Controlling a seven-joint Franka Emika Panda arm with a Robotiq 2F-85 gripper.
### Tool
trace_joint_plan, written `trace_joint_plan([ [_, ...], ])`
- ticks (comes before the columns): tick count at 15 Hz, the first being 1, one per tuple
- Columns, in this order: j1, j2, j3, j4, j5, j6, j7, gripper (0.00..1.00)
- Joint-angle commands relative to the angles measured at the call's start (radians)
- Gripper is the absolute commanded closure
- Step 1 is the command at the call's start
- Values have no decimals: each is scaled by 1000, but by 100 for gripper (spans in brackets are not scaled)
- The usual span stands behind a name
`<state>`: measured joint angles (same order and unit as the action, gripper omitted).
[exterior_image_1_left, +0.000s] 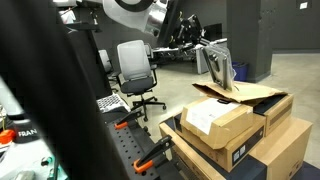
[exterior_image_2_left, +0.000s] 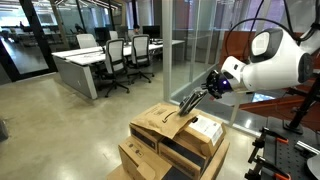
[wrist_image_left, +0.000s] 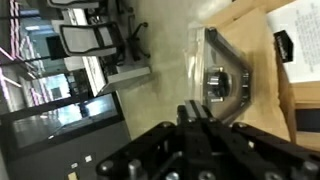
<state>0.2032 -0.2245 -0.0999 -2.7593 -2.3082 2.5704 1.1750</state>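
Above the opened cardboard box (exterior_image_1_left: 245, 94), the fingers (wrist_image_left: 190, 116) were pinched fully together, apparently on the near edge of the clear packet (wrist_image_left: 222, 78), which sloped down from them toward the boxes, its long axis at an angle to theirs.

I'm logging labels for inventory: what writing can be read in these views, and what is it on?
"FRAN", cut off, on the dark unit at the frame's left edge.
Label on the top box: print too small to read.
Sheet in the wrist view: blurred, unreadable.
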Motion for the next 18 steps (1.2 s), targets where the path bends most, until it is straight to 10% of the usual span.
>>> trace_joint_plan([
  [1,-11,17,14,14,-12,-8,-6,100],
  [18,-11,63,55,24,-5,-56,1,100],
])
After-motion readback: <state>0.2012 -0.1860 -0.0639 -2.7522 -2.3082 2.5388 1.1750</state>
